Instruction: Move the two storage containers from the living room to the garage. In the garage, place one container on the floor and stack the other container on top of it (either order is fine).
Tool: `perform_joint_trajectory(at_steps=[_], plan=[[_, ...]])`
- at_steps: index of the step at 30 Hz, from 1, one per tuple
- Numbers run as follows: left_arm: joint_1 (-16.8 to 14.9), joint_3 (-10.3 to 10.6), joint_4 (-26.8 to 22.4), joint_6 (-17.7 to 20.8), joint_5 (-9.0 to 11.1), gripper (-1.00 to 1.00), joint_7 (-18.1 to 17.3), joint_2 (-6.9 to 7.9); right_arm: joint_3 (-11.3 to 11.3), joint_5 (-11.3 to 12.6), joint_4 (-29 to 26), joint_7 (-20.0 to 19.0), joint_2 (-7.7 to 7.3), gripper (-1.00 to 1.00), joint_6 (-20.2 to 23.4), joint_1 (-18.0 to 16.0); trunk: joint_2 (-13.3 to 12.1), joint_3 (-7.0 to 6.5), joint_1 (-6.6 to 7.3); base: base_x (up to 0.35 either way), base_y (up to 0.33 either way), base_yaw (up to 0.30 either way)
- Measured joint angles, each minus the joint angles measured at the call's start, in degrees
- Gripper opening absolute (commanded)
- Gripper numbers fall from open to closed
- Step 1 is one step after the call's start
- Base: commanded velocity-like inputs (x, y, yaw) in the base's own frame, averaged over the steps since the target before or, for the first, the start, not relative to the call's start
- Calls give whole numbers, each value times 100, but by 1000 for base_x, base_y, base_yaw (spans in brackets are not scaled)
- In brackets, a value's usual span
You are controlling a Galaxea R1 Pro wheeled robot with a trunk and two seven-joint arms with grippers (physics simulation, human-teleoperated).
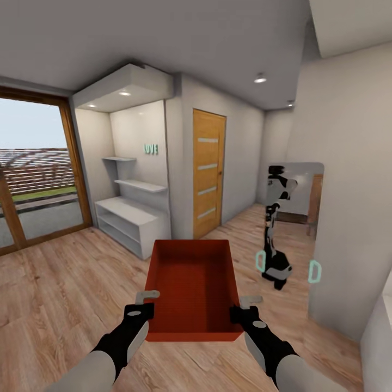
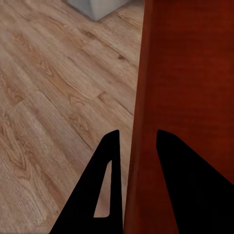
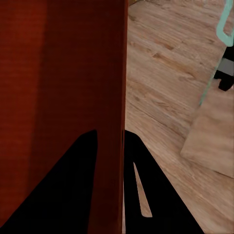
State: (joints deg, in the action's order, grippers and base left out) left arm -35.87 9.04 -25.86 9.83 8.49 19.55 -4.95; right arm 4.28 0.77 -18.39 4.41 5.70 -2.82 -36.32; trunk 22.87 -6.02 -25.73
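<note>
Ahead, the wood floor point(image 1: 65, 294) of the living room is stretching toward a white shelf unit point(image 1: 128, 220) and a wooden door point(image 1: 209, 173). Between both arms a red-orange bin point(image 1: 193, 288) is hanging clear of the floor. It is looking light, stiff and thin-walled, best pinched at opposite side walls. The left gripper point(image 1: 148, 300) and right gripper point(image 1: 246, 305) are each straddling a wall, jaws clenched on it.
</note>
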Motion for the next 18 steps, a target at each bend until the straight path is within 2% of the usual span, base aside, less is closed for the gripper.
perform_joint_trajectory(at_steps=[18], plan=[[0, 1, -4, -1, -2, -100, 0, 0, -6, -3, 0, -4, -1, -100, -6, 0, 0, 0, 0, 332, 83, -14]])
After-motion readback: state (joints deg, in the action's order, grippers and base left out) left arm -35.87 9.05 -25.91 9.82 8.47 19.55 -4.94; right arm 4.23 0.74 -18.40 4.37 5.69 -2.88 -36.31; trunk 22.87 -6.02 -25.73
